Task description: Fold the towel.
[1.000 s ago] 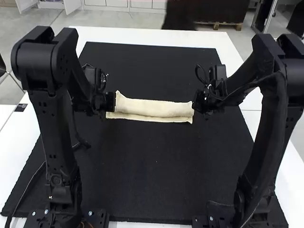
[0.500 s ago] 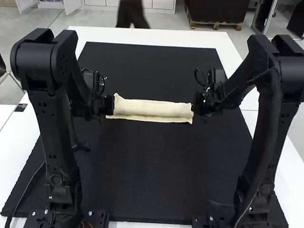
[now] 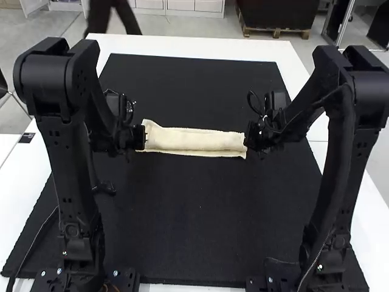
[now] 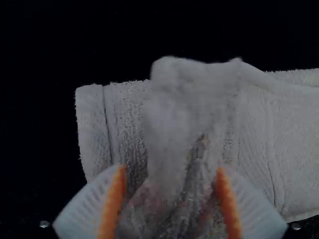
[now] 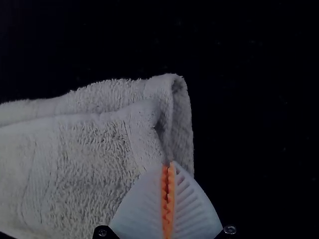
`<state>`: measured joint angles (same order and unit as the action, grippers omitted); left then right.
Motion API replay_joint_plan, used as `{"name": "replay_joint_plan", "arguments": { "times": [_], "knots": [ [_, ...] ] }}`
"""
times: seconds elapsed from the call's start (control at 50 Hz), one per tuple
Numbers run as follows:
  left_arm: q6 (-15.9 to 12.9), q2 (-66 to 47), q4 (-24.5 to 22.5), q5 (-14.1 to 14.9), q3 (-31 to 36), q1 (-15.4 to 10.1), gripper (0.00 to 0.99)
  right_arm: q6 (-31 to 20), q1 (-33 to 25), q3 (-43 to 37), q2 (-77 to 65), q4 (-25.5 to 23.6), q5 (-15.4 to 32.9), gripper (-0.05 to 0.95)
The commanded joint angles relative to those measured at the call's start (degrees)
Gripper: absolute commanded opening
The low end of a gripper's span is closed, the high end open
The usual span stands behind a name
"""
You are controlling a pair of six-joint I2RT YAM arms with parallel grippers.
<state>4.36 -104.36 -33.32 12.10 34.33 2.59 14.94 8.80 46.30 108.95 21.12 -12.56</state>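
Our towel lies as a narrow folded strip.
At its nine o'clock end, our left gripper has its fingers apart around raised, bunched cloth; the strip crosses the black mat to three o'clock, where our right gripper's fingers are closed together; we cannot tell whether they pinch cloth.

Table, white, extending past the far edge and both sides of a black mat, laid flat. Floor, pale grey, smooth, with thin joint lines at far left. Cabinets, white, set in a row beyond the table. Container, dark, resting on a wooden pallet. Light, even across table and floor in the high view; dim in both wrist views.
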Motion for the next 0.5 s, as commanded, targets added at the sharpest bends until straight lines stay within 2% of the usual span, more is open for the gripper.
{"name": "replay_joint_plan", "arguments": {
  "times": [0.0, 0.02, 0.06, 0.1, 0.14, 0.22, 0.26, 0.34, 0.48],
  "knots": [
    [0.21, -0.85, -0.25, -0.14, 0.39, 0.75, 0.789, -0.35, 0.61, -0.43, 0.13, 0.50, 0.60, 0.00],
    [0.21, -0.85, -0.08, -0.14, 0.57, 0.75, 0.870, -0.35, 0.61, -0.43, 0.13, 0.58, 0.60, 0.00],
    [0.39, -0.85, 0.45, -0.14, 0.92, 0.75, 0.966, -0.09, 0.61, -0.51, 0.04, 1.11, 0.60, 0.00],
    [0.83, -0.76, 0.89, -0.14, 1.36, 0.75, 0.967, 0.62, 0.34, -0.43, -0.14, 1.73, 0.43, 0.06],
    [1.97, -0.59, 1.77, -0.14, 1.97, 0.75, 0.967, 1.76, 0.17, -0.16, -0.40, 2.52, -0.01, 0.23],
    [3.29, 0.12, 4.14, -0.06, 3.73, 1.10, 0.967, 2.99, -0.01, 0.54, -1.63, 2.96, -0.54, 0.65],
    [3.46, 0.73, 5.64, -0.06, 4.79, 1.28, 0.967, 3.43, -0.01, 0.98, -2.33, 2.78, -0.63, 0.78],
    [3.99, 2.05, 8.36, 0.03, 6.72, 1.54, 0.967, 4.31, -0.10, 2.12, -3.74, 1.90, -0.63, 0.90],
    [4.78, 5.92, 12.93, 0.03, 9.97, 1.63, 0.967, 5.19, -0.27, 3.18, -6.03, 1.29, -0.71, 0.91]
  ]
}}
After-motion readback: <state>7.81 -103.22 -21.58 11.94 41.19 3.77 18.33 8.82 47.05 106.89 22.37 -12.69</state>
